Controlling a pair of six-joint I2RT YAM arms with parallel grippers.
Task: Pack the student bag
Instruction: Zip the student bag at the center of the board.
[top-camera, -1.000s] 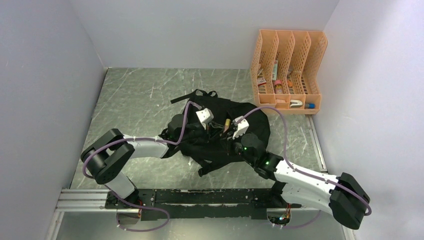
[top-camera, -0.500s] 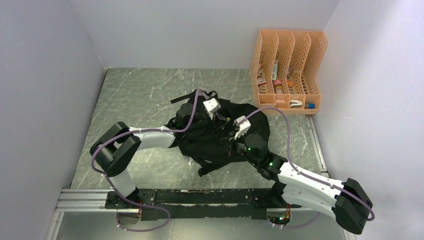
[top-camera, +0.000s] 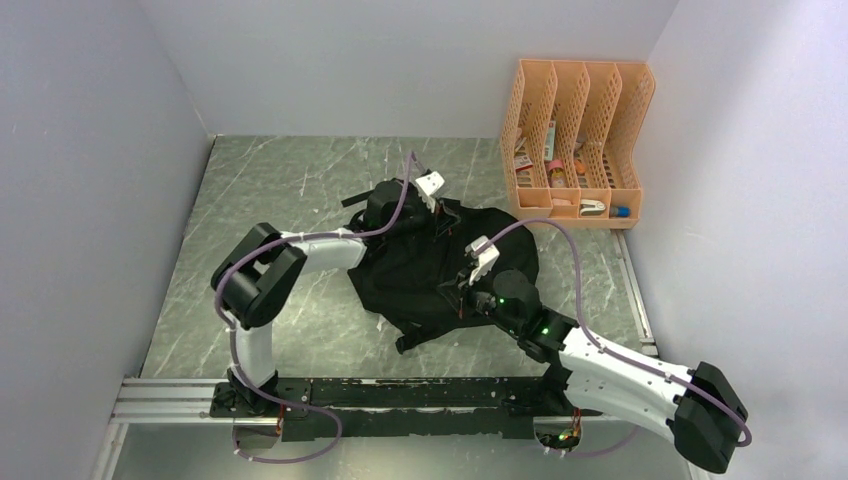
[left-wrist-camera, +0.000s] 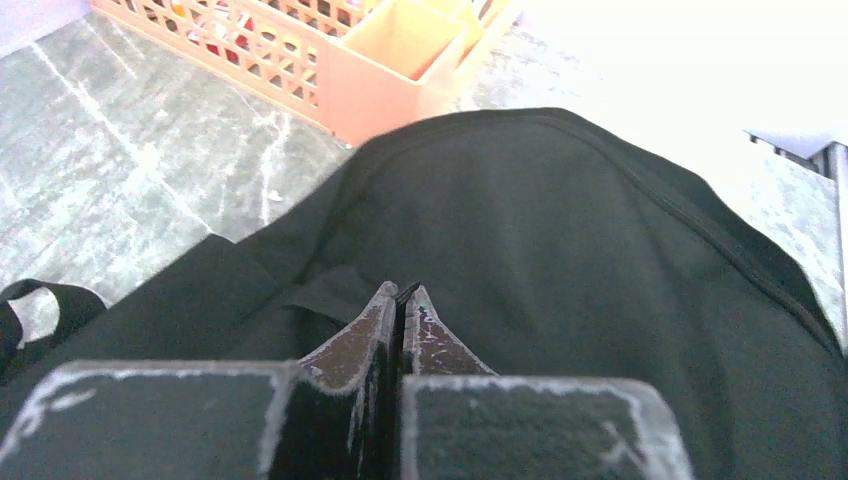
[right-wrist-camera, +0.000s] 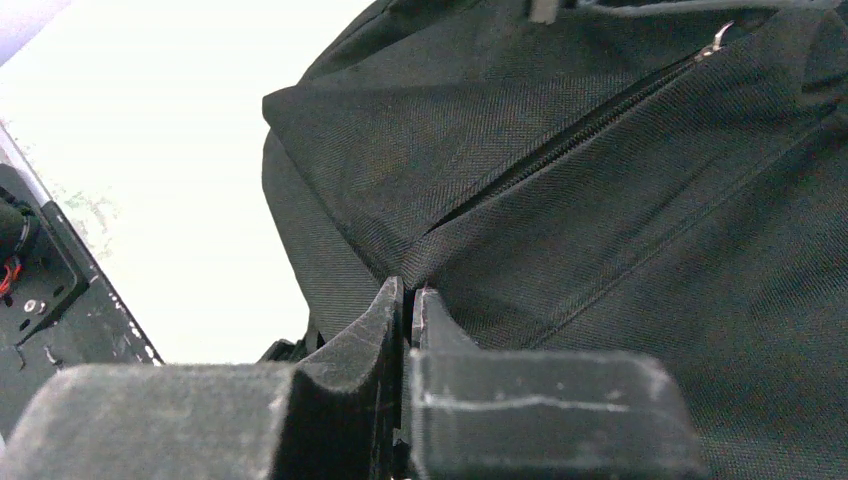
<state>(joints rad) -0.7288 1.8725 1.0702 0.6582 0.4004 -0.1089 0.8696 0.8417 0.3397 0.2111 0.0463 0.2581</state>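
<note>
The job looks close to its end: the black student bag (top-camera: 420, 285) lies flat in the middle of the bench (top-camera: 280, 190), and it looks like it is being zipped shut.

The left tool (left-wrist-camera: 403, 300) is at the far end of the bag. Its fingers are pressed together, and they seem to pinch a small black tab on the bag. The right tool (right-wrist-camera: 410, 292) is at the near side. Its fingers are pressed together on a fold of the bag's cloth, right where the zipper (right-wrist-camera: 560, 150) ends. The zipper's teeth look closed along the part that shows, up to the little silver pull (right-wrist-camera: 716, 38).

I think the next move needs one tool to hold the cloth tight while the other pulls along the zipper line, slow and straight, so the cloth does not bunch up.

Counting: one bag, one zipper in view, one silver pull, two arms, two tools. There is one orange file organiser (top-camera: 600, 100) in the far right corner, right beside the bag. It has four slots, with small things inside that are too tiny to count.
</note>
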